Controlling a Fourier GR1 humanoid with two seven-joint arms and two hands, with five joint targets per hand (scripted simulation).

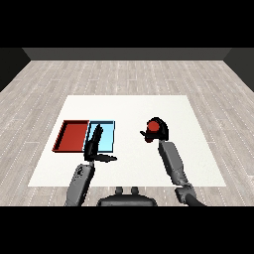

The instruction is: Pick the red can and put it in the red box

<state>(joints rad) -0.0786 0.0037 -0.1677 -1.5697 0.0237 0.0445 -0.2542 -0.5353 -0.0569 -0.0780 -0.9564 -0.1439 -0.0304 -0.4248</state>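
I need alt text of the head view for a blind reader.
The right hand curls round a red can on the right of the white table. The left hand, fingers straight, hovers over the light blue tray, beside the red tray.

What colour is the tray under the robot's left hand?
Light blue tray, seen in the head view.

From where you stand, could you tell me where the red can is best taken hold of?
Round its upright side wall, coming from the robot's right, I would judge. The red can stands with its round top up, and the right hand already curls round it that way.
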